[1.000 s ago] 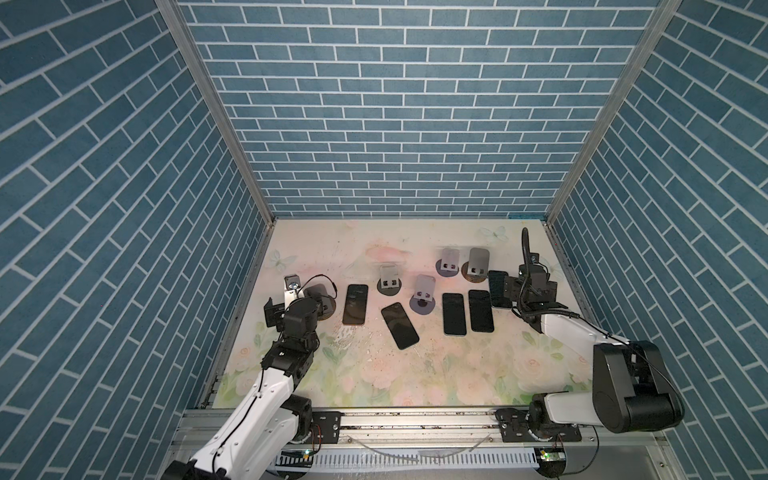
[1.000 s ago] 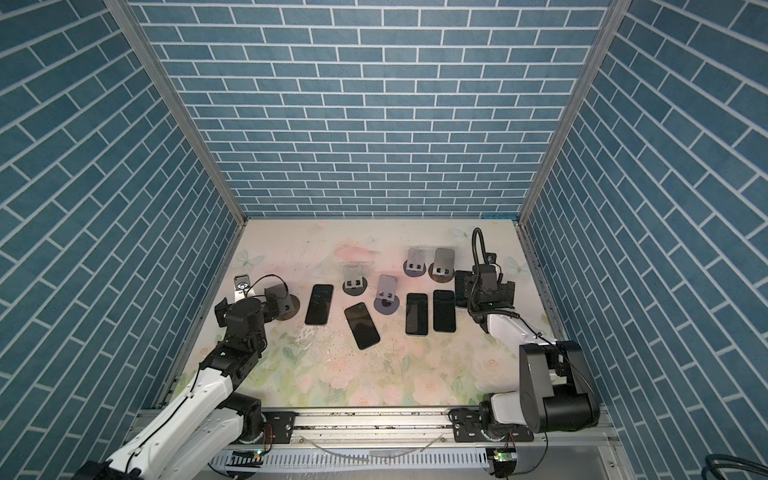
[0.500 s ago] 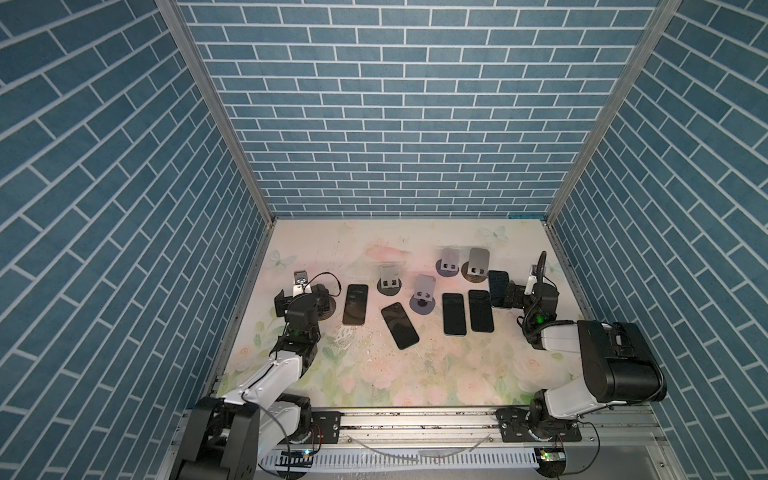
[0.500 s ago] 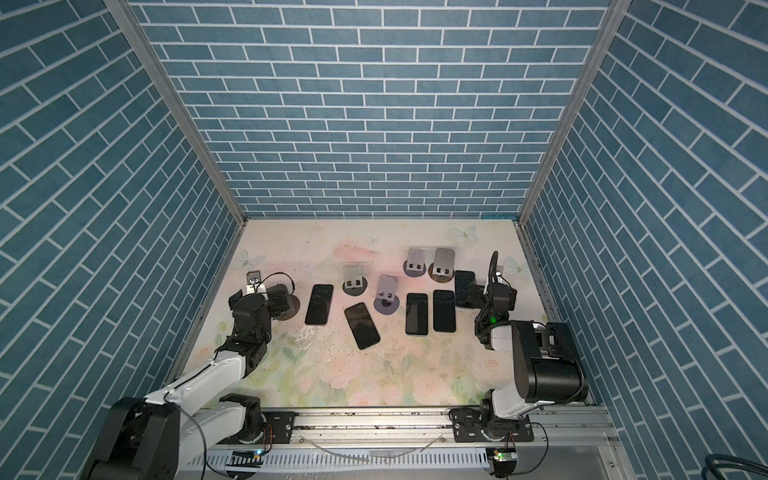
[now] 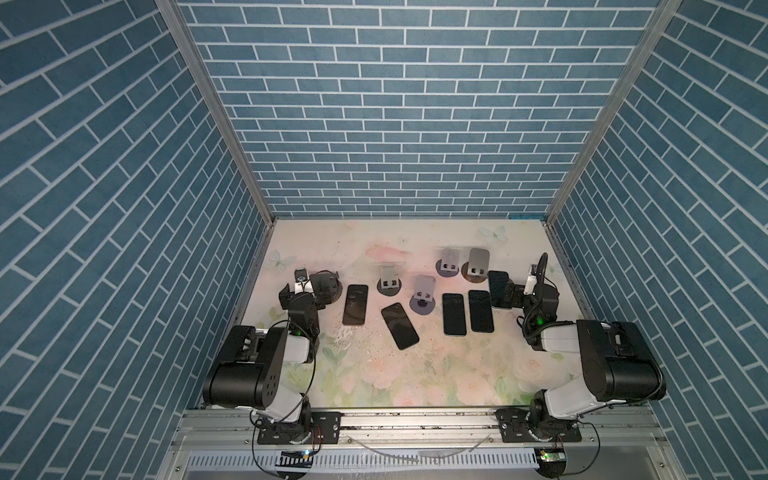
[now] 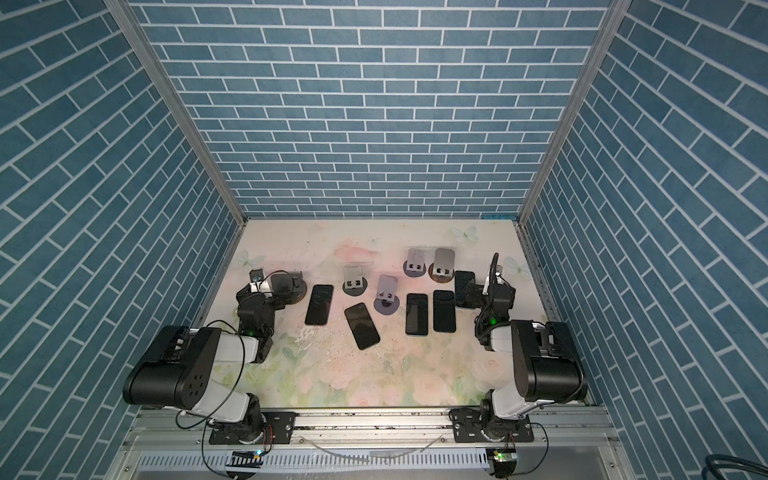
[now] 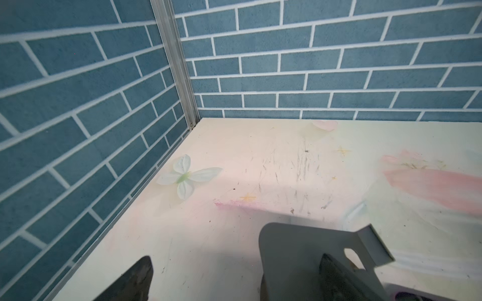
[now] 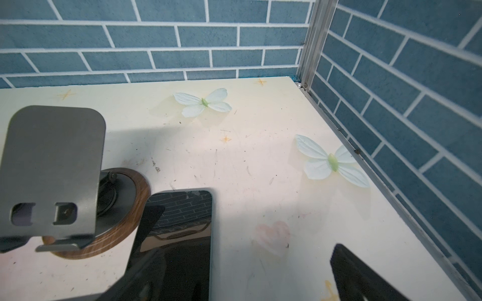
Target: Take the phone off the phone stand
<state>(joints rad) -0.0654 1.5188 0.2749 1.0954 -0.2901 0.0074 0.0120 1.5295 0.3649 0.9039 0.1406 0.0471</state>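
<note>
phone (image 8: 187, 234) flat on table (image 8: 260, 161), screen up, just beside wood-base stand (image 8: 52, 169), not on it. R gripper (image 8: 246, 229) wide open, holding nothing; one finger (image 8: 146, 234) over phone's long edge, contact unclear. L gripper (image 7: 234, 258) also wide open, empty, one finger overlapping grey stand (image 7: 300, 255). R arm (image 5: 602, 361) & L arm (image 5: 257, 365) folded low nr front rail (image 5: 415, 419).
</note>
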